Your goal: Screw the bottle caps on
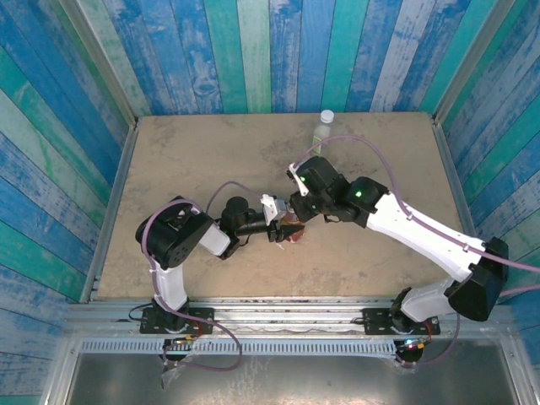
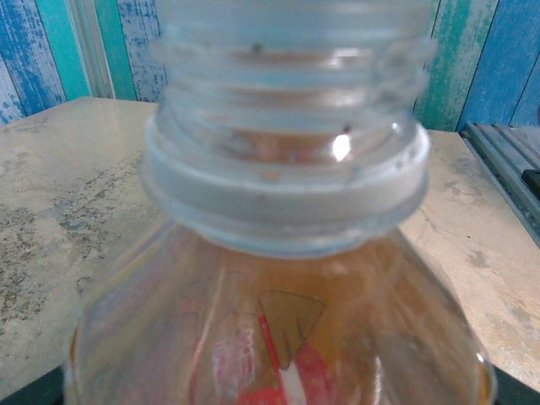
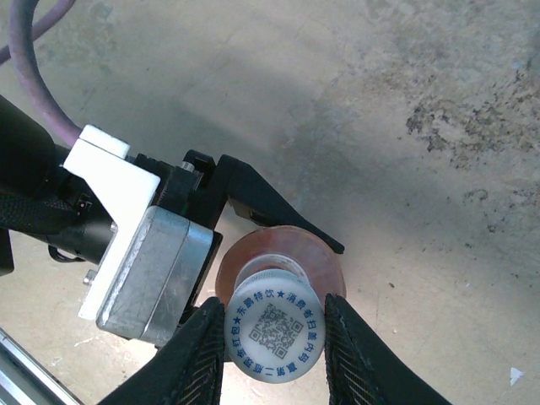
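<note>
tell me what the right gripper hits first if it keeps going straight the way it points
The amber bottle: the white cap pinched in the right gripper sits over its neck, which it would meet first. Whether they already touch is unclear.

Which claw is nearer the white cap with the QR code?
Right. The right claw pinches the cap between its fingers, over the neck of the bottle. The left claw sits lower, clamped on that bottle's body beneath the cap.

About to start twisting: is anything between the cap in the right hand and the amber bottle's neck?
Nothing visible does. The cap sits directly over the amber bottle; the left hand grips it from the side.
</note>
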